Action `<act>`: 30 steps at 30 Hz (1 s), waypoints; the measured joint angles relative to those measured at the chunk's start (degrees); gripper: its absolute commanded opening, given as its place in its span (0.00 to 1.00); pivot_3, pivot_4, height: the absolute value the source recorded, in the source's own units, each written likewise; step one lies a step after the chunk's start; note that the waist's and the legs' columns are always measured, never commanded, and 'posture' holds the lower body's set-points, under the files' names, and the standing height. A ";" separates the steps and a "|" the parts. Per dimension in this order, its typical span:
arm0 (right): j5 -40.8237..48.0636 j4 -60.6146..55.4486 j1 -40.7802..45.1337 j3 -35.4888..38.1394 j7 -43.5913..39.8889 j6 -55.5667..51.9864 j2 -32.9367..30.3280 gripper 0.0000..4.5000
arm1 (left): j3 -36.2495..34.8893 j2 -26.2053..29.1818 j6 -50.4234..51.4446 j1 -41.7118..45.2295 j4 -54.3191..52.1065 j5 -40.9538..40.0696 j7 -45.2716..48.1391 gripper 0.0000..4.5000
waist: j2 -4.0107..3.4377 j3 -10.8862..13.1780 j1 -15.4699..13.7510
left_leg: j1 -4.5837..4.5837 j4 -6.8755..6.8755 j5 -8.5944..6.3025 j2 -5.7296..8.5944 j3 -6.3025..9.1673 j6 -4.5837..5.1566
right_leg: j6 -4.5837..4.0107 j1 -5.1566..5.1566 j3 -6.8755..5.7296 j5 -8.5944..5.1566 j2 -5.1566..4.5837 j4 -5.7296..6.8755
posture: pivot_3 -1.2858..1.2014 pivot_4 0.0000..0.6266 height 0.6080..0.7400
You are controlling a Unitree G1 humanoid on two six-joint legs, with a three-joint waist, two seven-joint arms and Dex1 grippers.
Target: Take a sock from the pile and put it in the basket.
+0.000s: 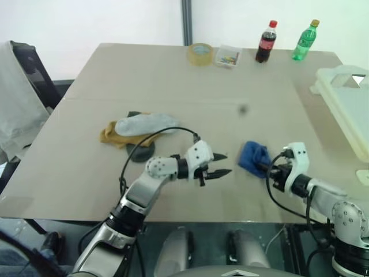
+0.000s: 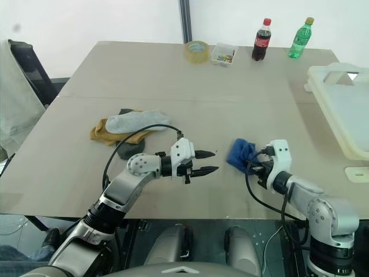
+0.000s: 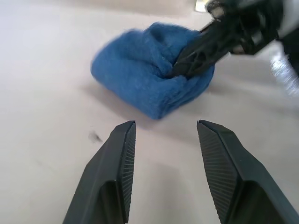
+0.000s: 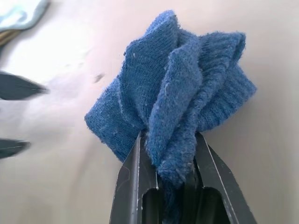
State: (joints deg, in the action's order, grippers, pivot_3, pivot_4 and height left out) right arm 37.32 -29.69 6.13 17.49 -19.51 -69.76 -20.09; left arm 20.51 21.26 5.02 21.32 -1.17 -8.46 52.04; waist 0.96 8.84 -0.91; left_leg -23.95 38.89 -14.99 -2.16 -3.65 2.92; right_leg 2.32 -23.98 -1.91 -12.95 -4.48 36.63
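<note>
Grasp step complete: right pincer (image 4: 168, 154) clamped on the sock (image 4: 177, 88); left pincer (image 2: 210, 162) parted, empty; next, carry to the basket (image 2: 340, 109).

1. A wide beige table (image 1: 173, 86) carries everything.
2. Near its front left lies a pile (image 1: 138, 131) of socks: light grey over mustard yellow.
3. At the far edge stand a tape roll (image 1: 200, 53), a small clear box (image 1: 227, 56), a cola bottle (image 1: 266, 41) and a green bottle (image 1: 304, 40).
4. A white basket (image 1: 346, 98) sits at the right edge.
</note>
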 measured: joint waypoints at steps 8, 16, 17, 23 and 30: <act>6.11 0.55 3.65 6.52 -3.87 -5.65 -12.81 0.01 | -0.38 -6.94 -13.05 -0.03 6.01 1.38 -2.73 0.50 | -0.17 0.14 0.05 | -0.06 -0.02 -0.05 0.03 -0.05 0.09 | 0.11 -0.01 -0.01 0.04 0.06 -0.06 | 0.52 0.24 1.00; 7.65 9.84 9.93 14.74 -11.89 -6.18 -34.21 0.01 | -0.81 -15.68 -12.69 2.33 10.95 -0.91 -4.13 0.50 | -0.27 0.29 -0.01 | -0.06 0.02 -0.05 0.05 -0.05 0.10 | 0.20 0.02 0.04 0.08 0.27 -0.10 | 0.52 0.24 1.00; 7.59 11.38 10.61 15.08 -12.43 -6.13 -35.24 0.01 | -0.81 -16.83 -12.39 2.92 11.02 -1.00 -4.65 0.50 | -0.26 0.29 0.02 | -0.06 0.02 -0.05 0.05 -0.05 0.10 | 0.28 0.02 0.06 0.12 0.31 -0.10 | 0.52 0.24 1.00; 2.85 32.55 18.47 15.92 -13.58 -1.53 -42.68 0.01 | -2.09 -24.33 -12.29 7.42 14.05 -0.94 -9.59 0.50 | -0.27 0.29 0.11 | -0.04 0.04 -0.05 0.07 -0.20 0.11 | 0.32 0.02 0.22 0.15 0.36 -0.17 | 0.52 0.24 1.00; -6.03 57.31 30.80 14.51 -7.23 8.25 -42.74 0.25 | -1.93 -25.94 -13.03 8.98 17.75 0.32 -10.62 0.50 | -0.37 0.27 0.14 | 0.04 -0.01 -0.05 0.05 -0.42 0.12 | 0.32 -0.05 0.43 0.16 0.44 -0.15 | 0.52 0.24 1.00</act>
State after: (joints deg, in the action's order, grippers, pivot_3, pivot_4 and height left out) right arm 31.29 27.61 36.93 32.00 -26.74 -61.51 -62.83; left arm 18.58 -4.67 -8.00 30.29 16.58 -8.14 41.42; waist 0.59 9.12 -0.77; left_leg -23.91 38.88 -15.05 -2.12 -4.07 3.04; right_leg 2.64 -24.03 -1.48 -12.79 -4.04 36.48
